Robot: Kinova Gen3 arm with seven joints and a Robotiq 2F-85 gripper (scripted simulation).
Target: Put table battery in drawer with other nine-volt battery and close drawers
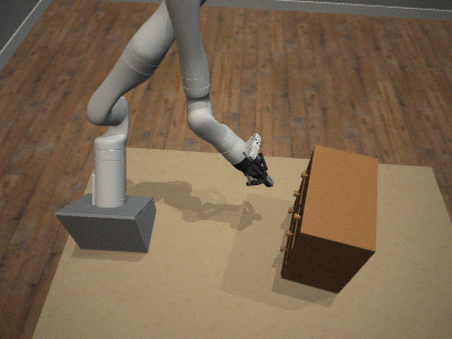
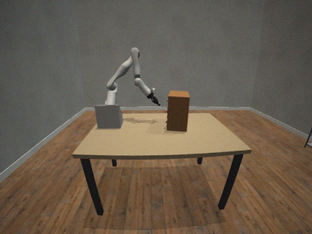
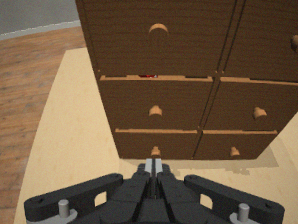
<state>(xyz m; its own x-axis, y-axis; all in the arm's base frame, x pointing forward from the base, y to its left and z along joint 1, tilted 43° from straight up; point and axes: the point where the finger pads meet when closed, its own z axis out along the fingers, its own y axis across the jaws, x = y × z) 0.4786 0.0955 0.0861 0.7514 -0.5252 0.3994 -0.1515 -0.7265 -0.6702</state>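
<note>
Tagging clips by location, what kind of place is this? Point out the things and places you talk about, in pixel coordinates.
Probably a robotics lab or test room: an arm (image 1: 111, 170) (image 2: 111, 97) bolted to a table (image 1: 185, 292) (image 2: 161, 144), facing a small wooden chest (image 1: 341, 195) (image 2: 178, 112) (image 3: 155, 55), plain grey walls (image 2: 202, 40) around.

Inside the drawers I cannot see; only a small red piece (image 3: 148, 76) shows in a narrow gap above the left middle drawer (image 3: 131, 102), too little to name. The top right drawer (image 3: 272, 50) is cut by the wrist view's edge. In the top view, the upper part of the arm (image 1: 187, 34) is cut off also.
</note>
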